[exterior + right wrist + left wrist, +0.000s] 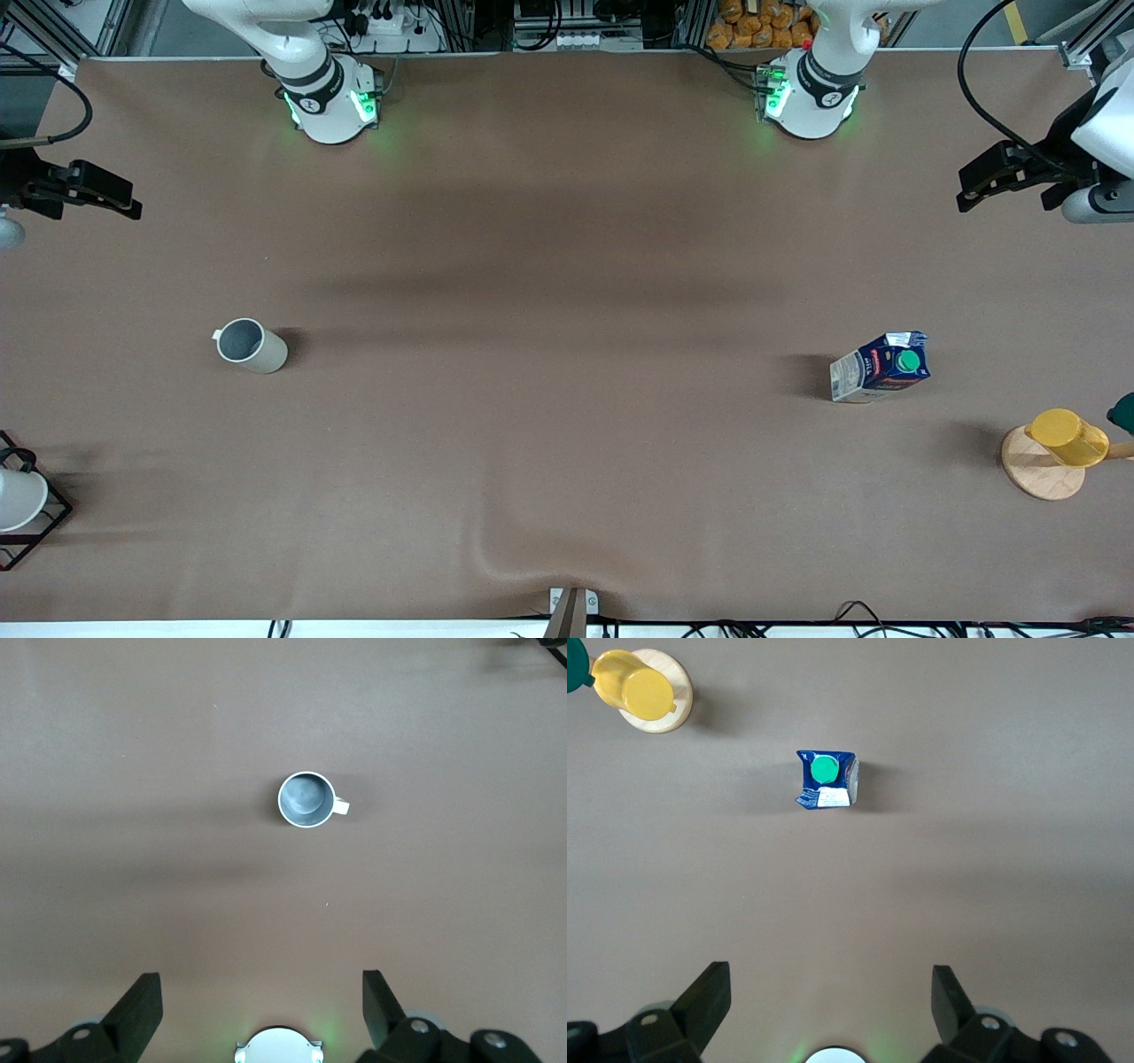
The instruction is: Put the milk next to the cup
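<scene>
This looked like a robotics lab rather than a home. Two white robot arm bases with green status lights [332, 102] stood bolted along one edge of a wide counter covered in plain brown cloth [567, 461]. Aluminium framing rails [1085, 40], power strips [576, 37] and loose black cables [983, 84] crowded the counter's edge by the bases.

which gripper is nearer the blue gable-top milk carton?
Left. The left gripper hangs open over the table's left-arm end, where the carton stands. The right gripper waits open over the right-arm end.

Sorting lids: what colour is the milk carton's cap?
Green cap on the milk carton; clearest in the left wrist view.
</scene>
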You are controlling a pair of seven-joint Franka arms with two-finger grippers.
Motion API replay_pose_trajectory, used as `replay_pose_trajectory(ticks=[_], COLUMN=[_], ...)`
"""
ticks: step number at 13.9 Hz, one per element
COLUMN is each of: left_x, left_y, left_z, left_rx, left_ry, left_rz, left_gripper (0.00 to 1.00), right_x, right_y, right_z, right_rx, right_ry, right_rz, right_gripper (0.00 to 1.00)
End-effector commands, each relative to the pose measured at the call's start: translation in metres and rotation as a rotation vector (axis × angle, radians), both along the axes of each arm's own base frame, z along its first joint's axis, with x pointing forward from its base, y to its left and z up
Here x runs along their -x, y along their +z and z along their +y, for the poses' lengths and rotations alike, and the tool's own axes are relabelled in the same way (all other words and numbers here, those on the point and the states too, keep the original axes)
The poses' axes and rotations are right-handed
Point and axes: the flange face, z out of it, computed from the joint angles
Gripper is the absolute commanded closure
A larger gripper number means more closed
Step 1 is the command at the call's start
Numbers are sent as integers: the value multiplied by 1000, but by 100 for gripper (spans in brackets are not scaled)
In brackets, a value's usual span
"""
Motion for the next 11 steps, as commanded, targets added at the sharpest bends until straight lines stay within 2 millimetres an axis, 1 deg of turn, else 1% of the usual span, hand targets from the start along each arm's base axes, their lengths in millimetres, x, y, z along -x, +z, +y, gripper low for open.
replay_pose_trajectory(ticks=[1,4,7,10,11], left_x=[4,3,1,-2,-2], left_y=[5,2,-7,-10,-8], left_z=[1,5,-4,-2,2], left_rx=[26,26,24,25,22], left_ry=[-40,-35,-67,-68,-70], left_rz=[10,16,33,34,31], left_gripper=[0,0,0,0,0], right_x=[0,0,0,0,0], right_y=[0,-3,-3,-3,-3], right_z=[1,1,1,1,1], right_rx=[19,19,19,19,19], right_ry=[-11,-11,-11,-11,-11], right_rz=[-1,4,4,4,4], right_gripper=[0,0,0,0,0])
